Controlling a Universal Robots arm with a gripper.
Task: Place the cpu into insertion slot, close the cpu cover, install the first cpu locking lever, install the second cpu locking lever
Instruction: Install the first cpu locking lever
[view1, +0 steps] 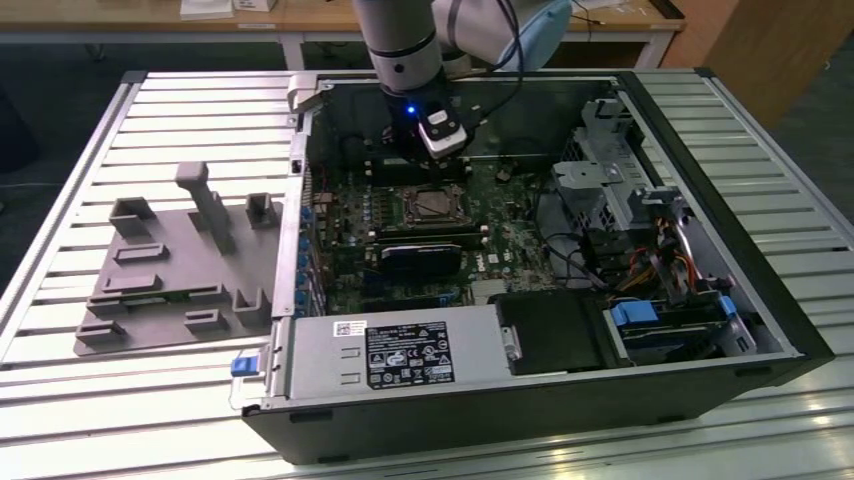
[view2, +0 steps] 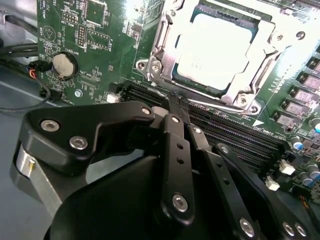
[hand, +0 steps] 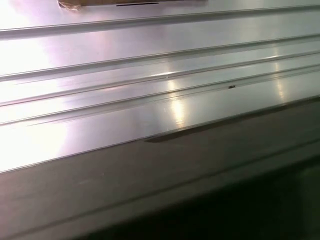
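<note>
Cpu (view2: 212, 47), flat pale silver square, within glossy metal cpu cover (view2: 164, 42)

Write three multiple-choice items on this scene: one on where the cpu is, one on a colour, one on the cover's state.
1. Where does the cpu lie? A on the grey tray; B in the insertion slot; C on the slatted table.
2. What colour is the circuit board around the slot? A green; B red; C white.
3. How does the cpu cover stand? A raised upright; B taken off; C down flat around the cpu.
Answers: B, its pale top sits framed in the socket; A, green shows all around it; C, the silvery frame lies flat along the chip's edges.
</note>
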